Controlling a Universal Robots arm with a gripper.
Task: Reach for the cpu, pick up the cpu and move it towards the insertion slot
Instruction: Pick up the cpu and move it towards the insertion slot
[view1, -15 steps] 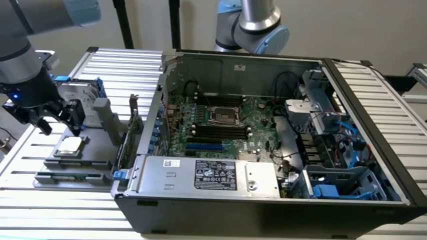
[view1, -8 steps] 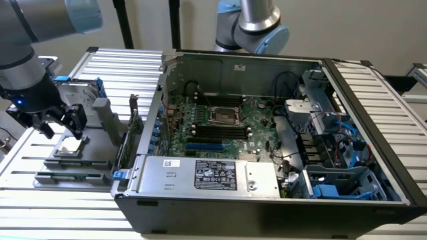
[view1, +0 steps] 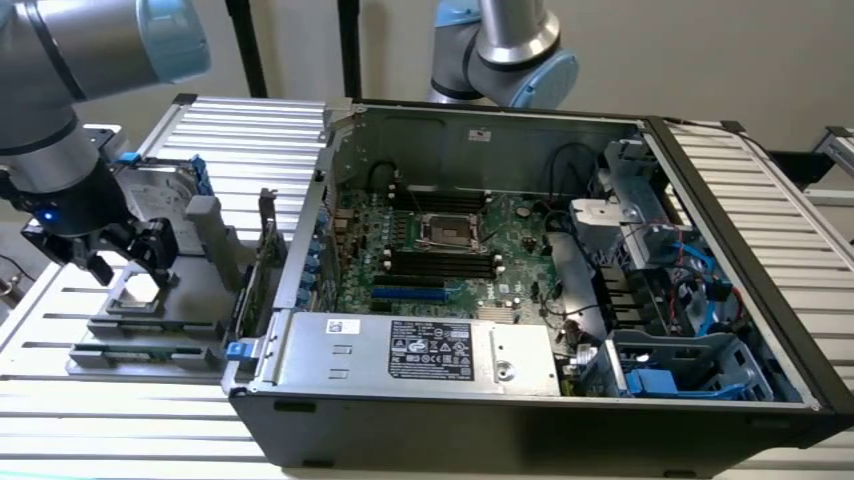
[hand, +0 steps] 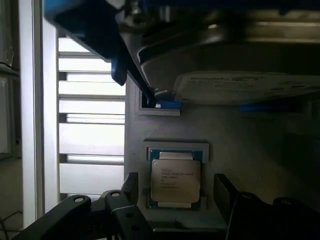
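The cpu (hand: 175, 180), a small square chip with a silvery top and a pale rim, lies flat in a recess of the grey holder (hand: 250, 145). In the exterior view the cpu (view1: 138, 291) sits at the exterior view's left, outside the computer case. My gripper (view1: 130, 268) hangs just above it, open. In the wrist view the gripper (hand: 176, 185) straddles the chip, one dark finger on each side, with small gaps to its edges. The insertion slot (view1: 447, 232), a silver-framed socket with a dark centre, lies on the green board inside the case.
A grey hard drive (view1: 151, 193) with a blue-edged bracket stands just behind the cpu; in the wrist view the hard drive (hand: 240, 65) looms close. The open case wall (view1: 287, 250) rises between holder and board. A second arm (view1: 507, 50) stands behind the case. A power supply (view1: 427, 350) lies near the front.
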